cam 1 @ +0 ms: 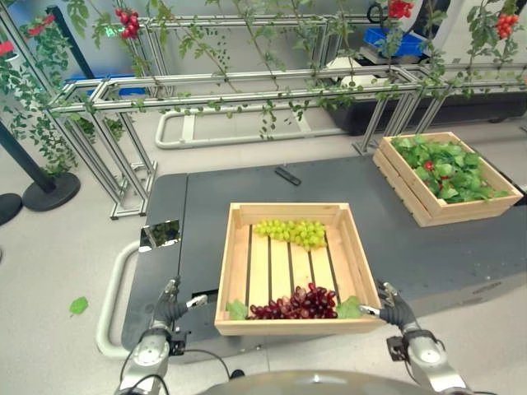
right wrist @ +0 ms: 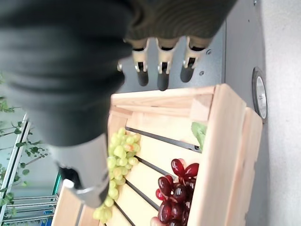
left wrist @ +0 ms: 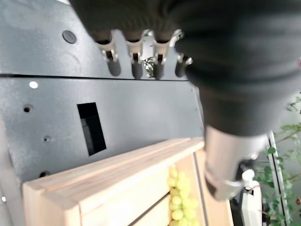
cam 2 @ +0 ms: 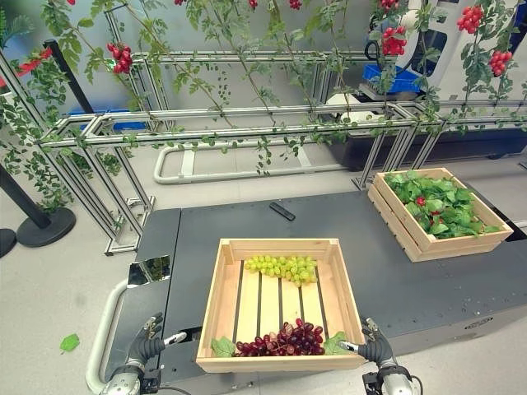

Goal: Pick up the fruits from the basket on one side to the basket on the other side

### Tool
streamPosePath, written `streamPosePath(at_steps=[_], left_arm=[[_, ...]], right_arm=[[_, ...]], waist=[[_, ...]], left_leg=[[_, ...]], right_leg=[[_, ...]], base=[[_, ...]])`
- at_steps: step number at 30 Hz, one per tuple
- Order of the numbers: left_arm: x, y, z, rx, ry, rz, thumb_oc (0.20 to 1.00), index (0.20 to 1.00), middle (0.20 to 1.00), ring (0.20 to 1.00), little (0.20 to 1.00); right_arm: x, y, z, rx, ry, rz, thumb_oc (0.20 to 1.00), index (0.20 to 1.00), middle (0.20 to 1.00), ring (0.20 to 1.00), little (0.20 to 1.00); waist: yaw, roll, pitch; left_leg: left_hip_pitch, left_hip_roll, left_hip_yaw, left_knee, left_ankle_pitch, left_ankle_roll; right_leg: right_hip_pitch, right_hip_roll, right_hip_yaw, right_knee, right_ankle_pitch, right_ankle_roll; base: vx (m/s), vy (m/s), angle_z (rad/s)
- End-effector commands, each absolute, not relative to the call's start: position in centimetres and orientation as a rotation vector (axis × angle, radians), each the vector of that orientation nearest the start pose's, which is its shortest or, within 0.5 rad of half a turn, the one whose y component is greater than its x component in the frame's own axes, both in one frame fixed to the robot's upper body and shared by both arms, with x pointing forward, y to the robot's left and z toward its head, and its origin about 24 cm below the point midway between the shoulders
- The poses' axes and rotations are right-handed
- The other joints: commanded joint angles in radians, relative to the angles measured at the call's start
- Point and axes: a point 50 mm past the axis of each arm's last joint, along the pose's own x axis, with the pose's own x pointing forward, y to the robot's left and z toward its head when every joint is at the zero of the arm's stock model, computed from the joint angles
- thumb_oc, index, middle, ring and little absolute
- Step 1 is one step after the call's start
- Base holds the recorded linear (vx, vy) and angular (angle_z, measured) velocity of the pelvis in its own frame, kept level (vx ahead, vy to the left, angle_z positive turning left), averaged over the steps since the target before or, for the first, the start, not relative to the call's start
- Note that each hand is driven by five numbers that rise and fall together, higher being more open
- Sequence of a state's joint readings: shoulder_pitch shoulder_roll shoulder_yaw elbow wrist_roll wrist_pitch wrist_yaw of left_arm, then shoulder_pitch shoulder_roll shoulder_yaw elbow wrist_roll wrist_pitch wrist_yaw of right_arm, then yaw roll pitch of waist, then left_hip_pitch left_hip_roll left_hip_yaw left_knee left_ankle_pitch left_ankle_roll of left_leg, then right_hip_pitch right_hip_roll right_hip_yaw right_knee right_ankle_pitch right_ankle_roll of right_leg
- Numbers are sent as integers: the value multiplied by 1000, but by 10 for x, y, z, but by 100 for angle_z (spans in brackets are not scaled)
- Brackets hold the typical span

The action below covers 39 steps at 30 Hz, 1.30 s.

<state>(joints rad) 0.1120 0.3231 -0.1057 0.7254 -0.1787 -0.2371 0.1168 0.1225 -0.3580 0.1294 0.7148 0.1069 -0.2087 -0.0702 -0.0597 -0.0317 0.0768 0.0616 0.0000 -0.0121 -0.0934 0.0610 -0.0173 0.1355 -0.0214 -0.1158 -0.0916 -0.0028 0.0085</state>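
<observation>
A wooden crate (cam 1: 239, 271) stands on the dark platform in front of me. It holds a bunch of green grapes (cam 1: 292, 231) at its far side and a bunch of dark red grapes (cam 1: 298, 303) by its near wall. A second wooden crate (cam 1: 412, 193) at the right rear is lined with green leaves and has a small red fruit (cam 1: 428, 165) in it. My left hand (cam 1: 169, 309) hangs open just off the near crate's left front corner, and my right hand (cam 1: 396, 312) is open off its right front corner. Neither hand holds anything.
A small black bar (cam 1: 287, 175) lies on the platform (cam 1: 461, 247) behind the near crate, and a shiny metal plate (cam 1: 159, 234) sits at its left edge. Metal frames (cam 1: 247, 90) with vines and red fruit clusters (cam 1: 128, 22) stand behind. A stanchion base (cam 1: 49, 191) stands at the left.
</observation>
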Motion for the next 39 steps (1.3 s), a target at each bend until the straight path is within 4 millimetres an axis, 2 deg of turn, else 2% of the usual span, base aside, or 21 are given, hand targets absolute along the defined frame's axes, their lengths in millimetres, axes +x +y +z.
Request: streamPosePath(at_steps=[1,22,29,34,35,39], left_arm=[[187,244,-77,216,457,168,1000,1000,1000,1000,1000],[187,245,-77,214,460,166,1000,1000,1000,1000,1000],[187,246,-76,221,457,168,1000,1000,1000,1000,1000],[192,251,-69,234,428,167,1000,1000,1000,1000,1000],[196,255,-61,245,396,167,1000,1000,1000,1000,1000],[208,264,-45,246,322,181,1000,1000,1000,1000,1000]], right_arm=[[177,-261,-82,-352,552,-112,1000,1000,1000,1000,1000],[177,-263,-81,-337,547,-131,1000,1000,1000,1000,1000],[182,-265,-73,-341,508,-136,1000,1000,1000,1000,1000],[195,-274,-53,-347,427,-136,1000,1000,1000,1000,1000],[208,-283,-32,-410,353,-117,1000,1000,1000,1000,1000],[242,-309,28,-680,199,-60,1000,1000,1000,1000,1000]], waist=[[22,-13,4],[19,-17,-3],[19,-20,-1],[22,-28,11],[28,-36,23],[42,-51,54]], left_leg=[[29,43,24,47,-114,-32],[41,50,25,49,-118,-34],[42,51,25,44,-115,-35],[29,53,22,44,-111,-37],[13,52,19,47,-108,-38],[-30,52,12,60,-102,-41]], right_leg=[[-32,-76,2,38,-52,119],[-22,-69,4,42,-63,114],[-23,-67,0,41,-61,114],[-35,-69,-6,45,-59,115],[-51,-69,-7,48,-56,116],[-92,-71,-9,63,-51,118]], base=[[0,0,0],[0,0,0],[0,0,0],[-9,-2,0],[-51,-12,1],[-53,-14,2]])
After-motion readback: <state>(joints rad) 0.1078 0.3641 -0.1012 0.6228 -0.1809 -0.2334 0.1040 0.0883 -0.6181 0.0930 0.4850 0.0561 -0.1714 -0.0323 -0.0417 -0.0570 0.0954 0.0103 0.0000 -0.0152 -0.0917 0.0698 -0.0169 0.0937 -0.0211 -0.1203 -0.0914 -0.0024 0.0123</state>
